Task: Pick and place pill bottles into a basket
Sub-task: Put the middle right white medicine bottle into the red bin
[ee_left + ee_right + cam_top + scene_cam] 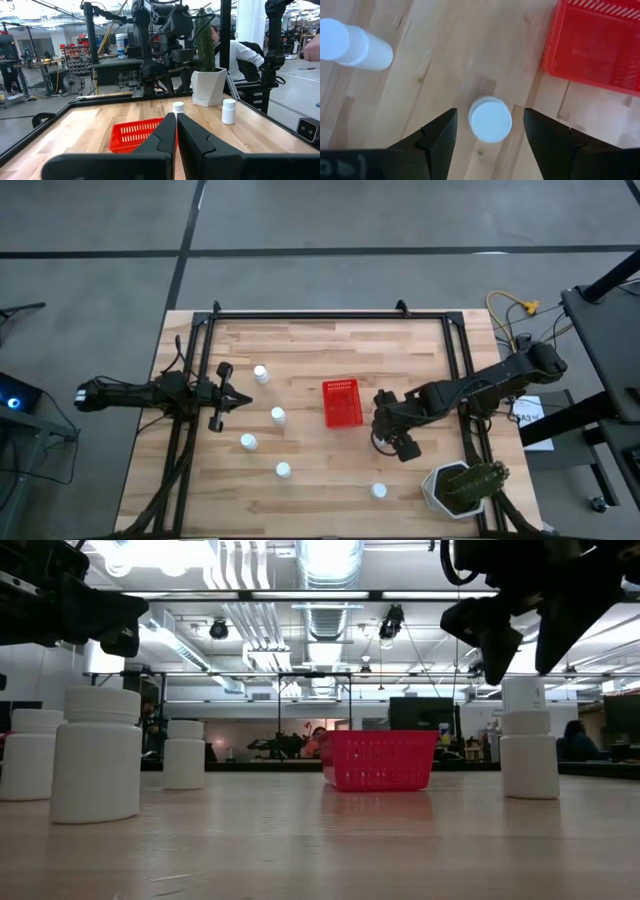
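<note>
White-capped cylindrical pill bottle [490,119] stands just beside the red slotted plastic basket [600,45], between the right gripper's [490,137] spread fingers. Descend straight, stay centred, then close. Left gripper [176,131] closed, parked.

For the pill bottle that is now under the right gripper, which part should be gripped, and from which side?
Grip the pill bottle across its round cap and upper body, coming straight down from above. It stands upright near the basket, and the open right gripper already straddles it, one finger on each side.
</note>
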{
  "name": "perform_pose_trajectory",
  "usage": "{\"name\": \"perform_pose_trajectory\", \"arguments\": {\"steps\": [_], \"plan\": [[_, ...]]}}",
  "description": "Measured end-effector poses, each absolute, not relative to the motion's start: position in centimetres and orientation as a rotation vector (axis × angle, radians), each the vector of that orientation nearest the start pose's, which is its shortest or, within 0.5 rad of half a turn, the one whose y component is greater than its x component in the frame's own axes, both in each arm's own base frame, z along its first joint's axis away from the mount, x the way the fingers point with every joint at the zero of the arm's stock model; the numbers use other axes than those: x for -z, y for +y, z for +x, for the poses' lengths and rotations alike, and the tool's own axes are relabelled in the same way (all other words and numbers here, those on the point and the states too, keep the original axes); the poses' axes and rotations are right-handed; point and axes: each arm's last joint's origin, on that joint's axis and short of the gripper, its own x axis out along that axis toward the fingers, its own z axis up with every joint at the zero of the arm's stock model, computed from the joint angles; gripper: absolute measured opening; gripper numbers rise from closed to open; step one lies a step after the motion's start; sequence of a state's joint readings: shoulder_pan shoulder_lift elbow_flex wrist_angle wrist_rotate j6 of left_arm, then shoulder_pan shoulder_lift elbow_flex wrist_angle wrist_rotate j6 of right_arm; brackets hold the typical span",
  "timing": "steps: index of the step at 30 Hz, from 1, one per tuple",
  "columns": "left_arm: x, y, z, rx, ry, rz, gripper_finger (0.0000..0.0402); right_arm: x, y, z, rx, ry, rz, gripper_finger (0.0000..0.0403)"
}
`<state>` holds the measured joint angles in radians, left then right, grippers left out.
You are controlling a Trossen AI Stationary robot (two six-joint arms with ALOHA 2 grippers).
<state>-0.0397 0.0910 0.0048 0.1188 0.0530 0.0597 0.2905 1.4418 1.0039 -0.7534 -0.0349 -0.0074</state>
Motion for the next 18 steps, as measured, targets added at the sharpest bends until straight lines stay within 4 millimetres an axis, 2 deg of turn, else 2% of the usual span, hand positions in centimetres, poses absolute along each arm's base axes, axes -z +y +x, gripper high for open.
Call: {"name": "perform_pose_trajectory", "arguments": {"steps": [18], "plan": [[-16.9,-0.6,10.3,0.092,-0.035,0.060,0.0000,-20.7,7.8,25.6,-0.294,1.152,-0.150,0.0219]]}}
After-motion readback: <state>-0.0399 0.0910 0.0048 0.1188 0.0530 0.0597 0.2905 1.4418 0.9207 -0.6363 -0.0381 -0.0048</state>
